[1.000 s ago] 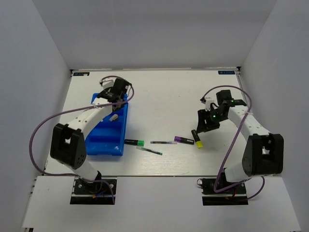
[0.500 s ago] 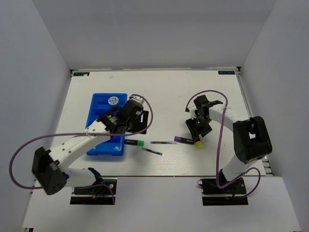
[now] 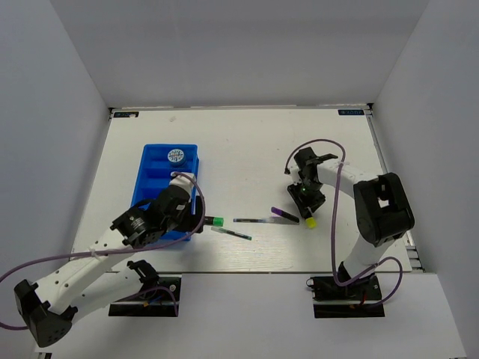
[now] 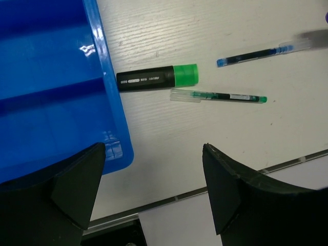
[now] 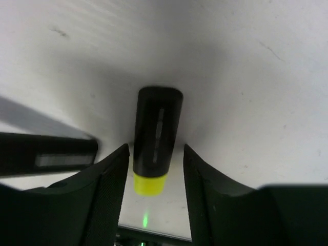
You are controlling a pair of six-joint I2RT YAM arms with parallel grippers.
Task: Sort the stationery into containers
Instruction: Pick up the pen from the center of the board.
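The right end effector [image 5: 155, 156] sits spread around the yellow-ended marker [image 5: 156, 133] on the table [image 5: 246, 77] — squeeze it gently at the middle, then lift straight up. The left end effector [image 4: 154, 149] hangs spread wide near the green-ended marker [image 4: 154, 78], beside the blue tray [image 4: 110, 118].

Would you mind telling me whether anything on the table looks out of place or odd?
Nothing looks damaged or spilled. The patterned roll sits in the blue tray, but the green-ended marker, green pen, blue pen, purple-ended marker and yellow-ended marker lie loose on the table outside it.
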